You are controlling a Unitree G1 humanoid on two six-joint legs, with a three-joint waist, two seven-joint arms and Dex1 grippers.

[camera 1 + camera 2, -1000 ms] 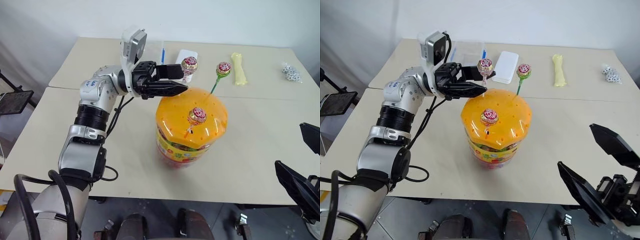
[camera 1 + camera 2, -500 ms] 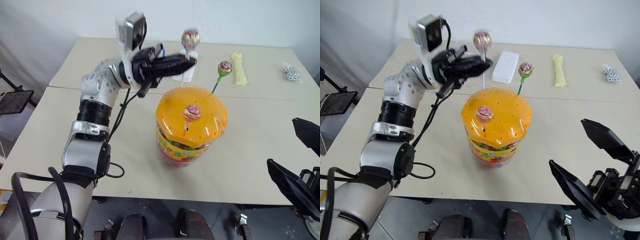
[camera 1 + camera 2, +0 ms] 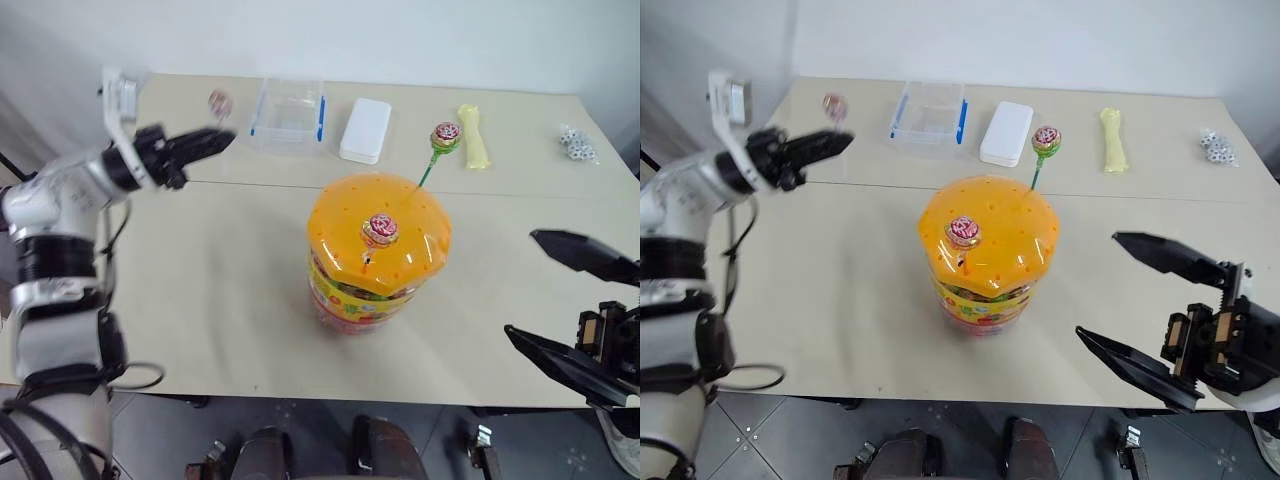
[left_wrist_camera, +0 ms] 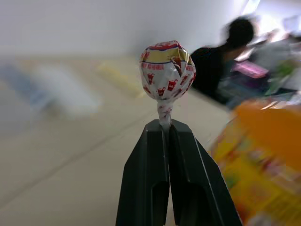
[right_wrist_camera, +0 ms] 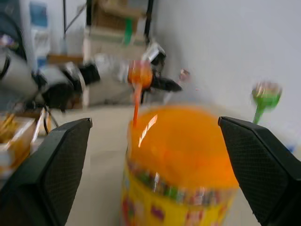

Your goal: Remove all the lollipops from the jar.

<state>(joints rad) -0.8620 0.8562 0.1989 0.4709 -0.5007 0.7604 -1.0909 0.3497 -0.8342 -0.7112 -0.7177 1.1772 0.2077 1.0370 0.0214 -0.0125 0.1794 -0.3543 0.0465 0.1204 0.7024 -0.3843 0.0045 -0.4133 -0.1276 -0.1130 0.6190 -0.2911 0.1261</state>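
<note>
The jar (image 3: 372,292), a clear tub with a colourful label and a domed orange lid (image 3: 400,205), stands mid-table. Two lollipops stick out of the lid: one on an orange stick (image 3: 380,230) at the front, one on a green stick (image 3: 446,133) at the back. My left gripper (image 3: 215,140) is far off to the jar's left above the table, shut on the stick of a third lollipop (image 4: 167,70), whose wrapped head stands above the fingertips. My right gripper (image 3: 522,285) hangs open to the right of the jar, holding nothing, with the jar between its fingers in the right wrist view.
Along the back of the table lie a clear box with blue clips (image 3: 288,112), a white flat box (image 3: 365,128), a pale yellow elongated object (image 3: 474,135) and small white bits (image 3: 577,143). A seam (image 3: 250,185) joins two tabletops. A blurred person (image 4: 221,56) shows beyond the table.
My left gripper closed on the lollipop's stick, lifted it off the lid and swung far to the left with it. The right gripper edged forward, still open.
</note>
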